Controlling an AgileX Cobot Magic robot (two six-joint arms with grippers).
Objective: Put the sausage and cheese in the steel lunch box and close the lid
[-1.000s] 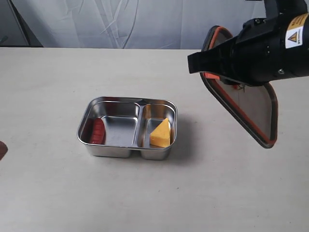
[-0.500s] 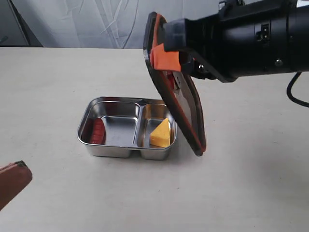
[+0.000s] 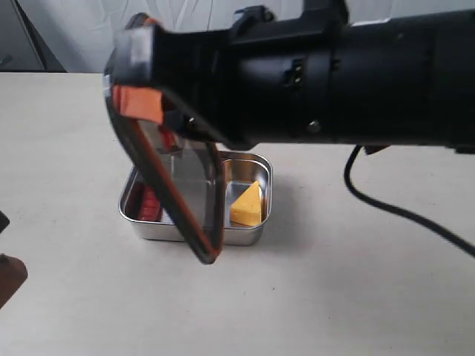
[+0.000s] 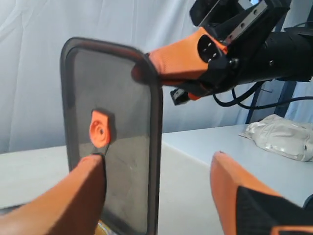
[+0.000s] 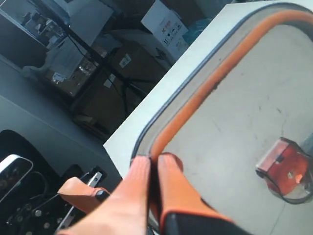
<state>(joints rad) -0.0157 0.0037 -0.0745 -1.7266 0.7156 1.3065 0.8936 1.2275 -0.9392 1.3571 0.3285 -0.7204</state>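
The right gripper (image 5: pixel 152 164), pinched on the rim of the lid (image 3: pixel 178 185), holds it steeply tilted above the steel lunch box (image 3: pixel 249 233); the left gripper (image 4: pixel 156 159) gapes empty. The cheese (image 3: pixel 248 205) and sausage (image 3: pixel 151 204) lie inside, so closing is in hand: next, level the lid and seat it.

exterior: high, looks down on table (image 3: pixel 67 119), middle distance | left wrist: low, faces the lid (image 4: pixel 117 161) flat-on, close | right wrist: very close at lid (image 5: pixel 234 112) rim, looks across it | shared: lid (image 3: pixel 185 189) in all three
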